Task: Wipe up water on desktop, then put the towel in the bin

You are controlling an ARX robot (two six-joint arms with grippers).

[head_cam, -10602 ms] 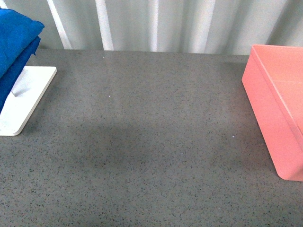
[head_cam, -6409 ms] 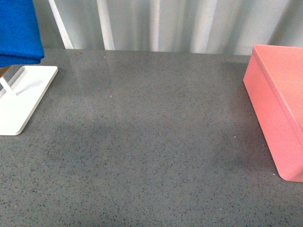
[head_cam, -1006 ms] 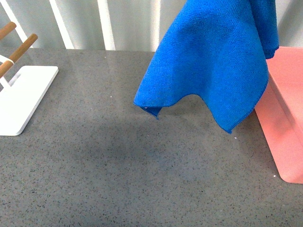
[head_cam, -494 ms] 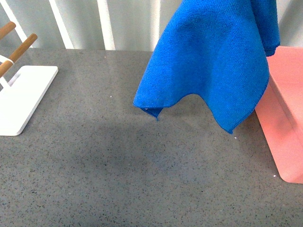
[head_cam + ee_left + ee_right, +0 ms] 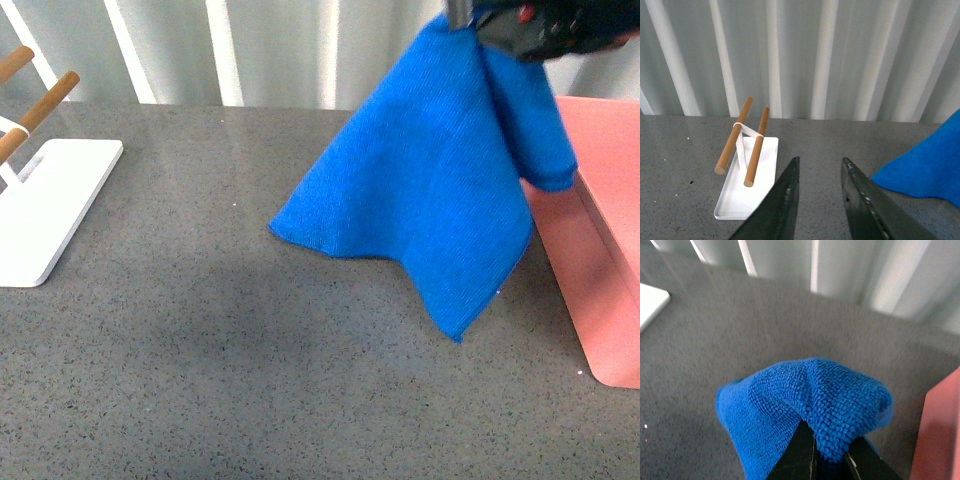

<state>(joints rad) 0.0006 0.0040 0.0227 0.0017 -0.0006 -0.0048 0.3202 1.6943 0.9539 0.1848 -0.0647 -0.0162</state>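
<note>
My right gripper (image 5: 520,25) is shut on the blue towel (image 5: 430,200) and holds it up over the grey speckled desktop (image 5: 250,330). The towel hangs down and its lower edge reaches or nearly reaches the desktop just left of the pink bin (image 5: 605,250). In the right wrist view the towel (image 5: 815,400) bunches over my right gripper (image 5: 827,447), with the bin's wall (image 5: 940,435) beside it. My left gripper (image 5: 820,167) is open and empty above the desktop (image 5: 680,165); the towel's corner (image 5: 925,170) shows to one side of it.
A flat white stand (image 5: 45,205) with wooden pegs (image 5: 40,105) sits at the desktop's left edge; it also shows in the left wrist view (image 5: 747,185). A ribbed white wall (image 5: 250,50) runs behind the desktop.
The towel has come down and swung left; its lower edge now spreads lower over the desktop. My right gripper has dropped into view at the top right.
</note>
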